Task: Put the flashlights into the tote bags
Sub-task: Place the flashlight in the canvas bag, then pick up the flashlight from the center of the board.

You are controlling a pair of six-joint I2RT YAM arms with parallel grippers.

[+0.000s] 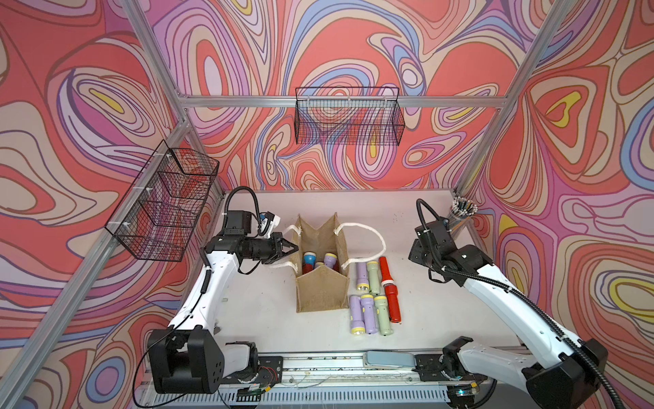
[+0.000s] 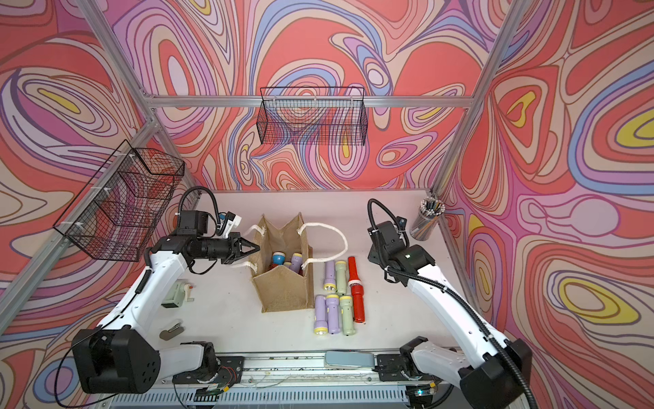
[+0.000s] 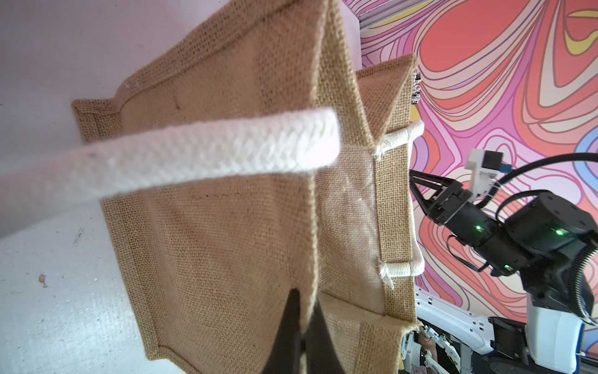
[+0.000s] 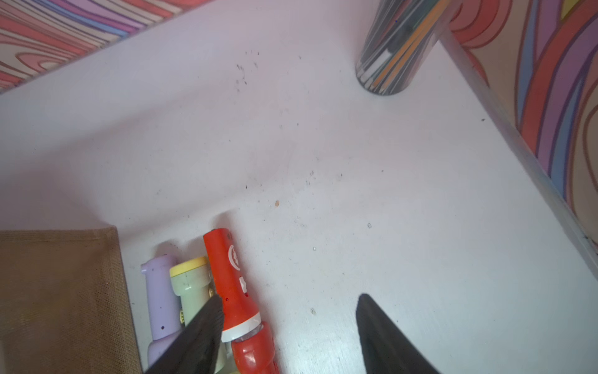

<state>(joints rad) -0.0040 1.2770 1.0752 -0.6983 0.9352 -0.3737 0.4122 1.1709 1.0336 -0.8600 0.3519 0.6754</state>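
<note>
left tool [image 1: 296, 247] reaches level, pinching tote bag [image 1: 320, 290] rim.

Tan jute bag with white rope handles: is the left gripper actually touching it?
Touching. The left wrist view shows the left gripper shut on an edge of the tan jute bag.

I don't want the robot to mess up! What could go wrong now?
The left gripper pinches the tote bag's wall; a tug might tip it and spill the flashlights inside. The right gripper hangs open over the red flashlight, which lies right beside a pale green flashlight, so a finger could land on the neighbour and knock the row rolling. The white rope handle lies close by and might snag.
</note>
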